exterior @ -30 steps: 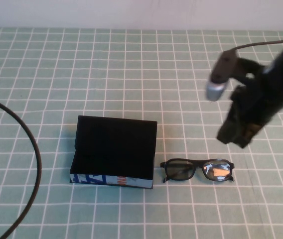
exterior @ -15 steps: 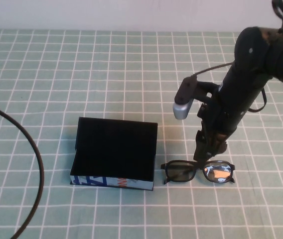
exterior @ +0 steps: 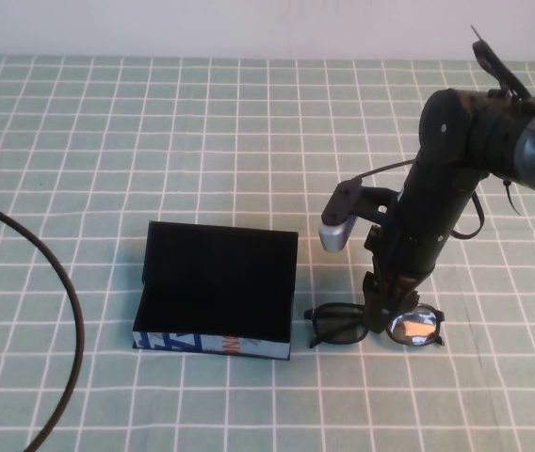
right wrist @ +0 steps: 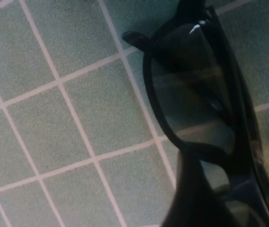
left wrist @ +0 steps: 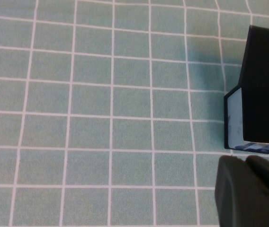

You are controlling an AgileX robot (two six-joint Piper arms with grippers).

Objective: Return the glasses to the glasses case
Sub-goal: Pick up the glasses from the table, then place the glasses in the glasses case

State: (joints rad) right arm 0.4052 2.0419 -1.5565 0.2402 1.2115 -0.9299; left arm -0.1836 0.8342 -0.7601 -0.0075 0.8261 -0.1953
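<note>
The black glasses (exterior: 341,326) lie on the green checked mat just right of the glasses case (exterior: 216,278). The case stands open, its lid up at the back and its blue-and-white front toward me. My right gripper (exterior: 379,315) is down at the middle of the glasses, open, with a finger on each side of the frame. In the right wrist view the glasses' dark lens (right wrist: 191,94) lies in the right half of the picture, with the gripper (right wrist: 241,194) astride the frame. My left gripper (left wrist: 246,161) is shut and empty, high over the mat left of the case (left wrist: 267,104).
A thick black cable (exterior: 60,282) curves across the mat at the left. A grey camera housing (exterior: 332,235) sticks out from the right arm to the right of the case. The mat's far edge meets a pale wall.
The right arm has come down and toward the left, from high at the right to the middle of the glasses. The glasses, the case and the left arm have not moved.
</note>
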